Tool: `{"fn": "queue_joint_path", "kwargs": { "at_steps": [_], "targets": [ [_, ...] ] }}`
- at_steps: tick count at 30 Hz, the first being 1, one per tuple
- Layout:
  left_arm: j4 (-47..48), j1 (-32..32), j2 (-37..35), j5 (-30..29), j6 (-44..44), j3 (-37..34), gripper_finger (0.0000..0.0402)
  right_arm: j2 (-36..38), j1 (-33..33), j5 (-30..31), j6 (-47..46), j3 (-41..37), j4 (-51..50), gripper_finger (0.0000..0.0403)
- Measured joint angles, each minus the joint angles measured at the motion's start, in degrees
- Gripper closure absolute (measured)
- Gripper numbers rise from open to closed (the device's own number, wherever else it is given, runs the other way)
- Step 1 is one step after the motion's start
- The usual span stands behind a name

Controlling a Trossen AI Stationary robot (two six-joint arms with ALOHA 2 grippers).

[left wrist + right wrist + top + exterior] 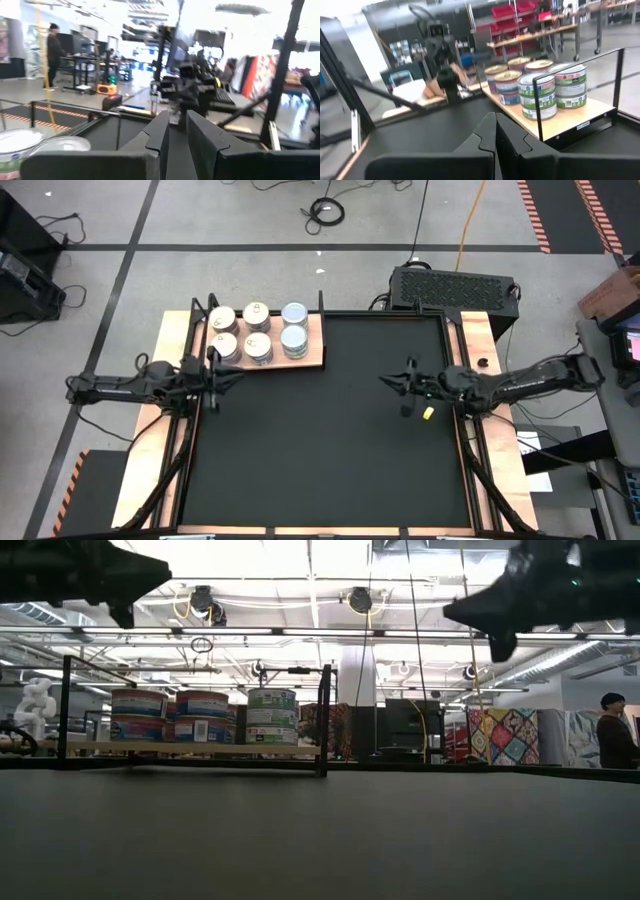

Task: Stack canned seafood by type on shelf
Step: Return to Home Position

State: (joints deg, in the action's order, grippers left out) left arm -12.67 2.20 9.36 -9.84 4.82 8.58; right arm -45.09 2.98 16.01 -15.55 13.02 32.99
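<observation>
The canned seafood [258, 332] stands on the wooden shelf [312, 356] at the table's far left, in stacks two tins high [203, 716], the right ones three. The left and middle stacks have silvery-gold tops and the right ones [294, 326] have pale bluish-white tops. My left gripper [237, 376] hovers just near of the shelf, above the table. Its fingers [161, 134] stand a narrow gap apart with nothing between them. My right gripper [384, 380] hangs over the mat's right half, shut and empty [495, 122], pointing toward the tins [540, 87].
The black mat [330, 440] spreads between the two arms. A thin black frame with upright posts [324, 720] runs round the shelf and the table. A black box [455, 285] sits beyond the far edge. A person [612, 730] stands in the room behind.
</observation>
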Motion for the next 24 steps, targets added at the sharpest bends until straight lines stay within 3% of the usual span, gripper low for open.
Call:
{"fn": "queue_joint_path", "kwargs": {
  "at_steps": [10, 24],
  "targets": [
    [5.3, 0.0, -6.4, -6.0, 0.9, -2.3, 0.0334, 9.9, 0.0, 0.1, -1.6, -9.8, 2.5, 0.0403],
    [8.7, 0.0, -6.7, -6.6, 5.4, -4.1, 0.0334, 12.1, 0.0, 0.4, 0.9, -12.2, 0.4, 0.0403]
  ]
}}
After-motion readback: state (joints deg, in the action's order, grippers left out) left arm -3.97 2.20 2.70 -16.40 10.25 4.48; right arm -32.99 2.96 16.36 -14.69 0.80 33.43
